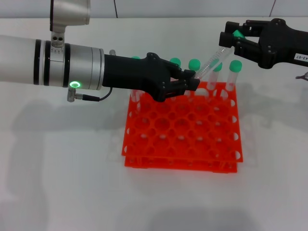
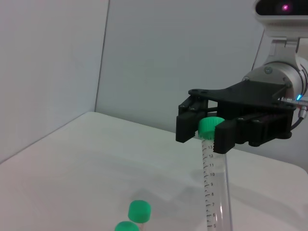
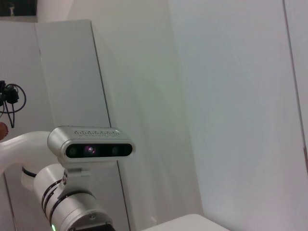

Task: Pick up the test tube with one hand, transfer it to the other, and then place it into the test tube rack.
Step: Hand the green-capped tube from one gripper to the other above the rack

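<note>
The test tube (image 1: 211, 60), clear with a green cap, is held tilted above the back of the orange-red rack (image 1: 183, 139). My left gripper (image 1: 192, 78), on the green-ringed arm, is part open at the tube's lower end. My right gripper (image 1: 235, 41), with the white label, closes on the capped upper end. In the left wrist view the tube (image 2: 214, 192) rises to the right gripper (image 2: 210, 131), whose fingers press both sides of the green cap.
Several other green-capped tubes (image 1: 235, 66) stand in the rack's back row, right below the held tube; two of their caps (image 2: 139, 210) show in the left wrist view. The right wrist view shows the left arm's camera housing (image 3: 91, 149) against a white wall.
</note>
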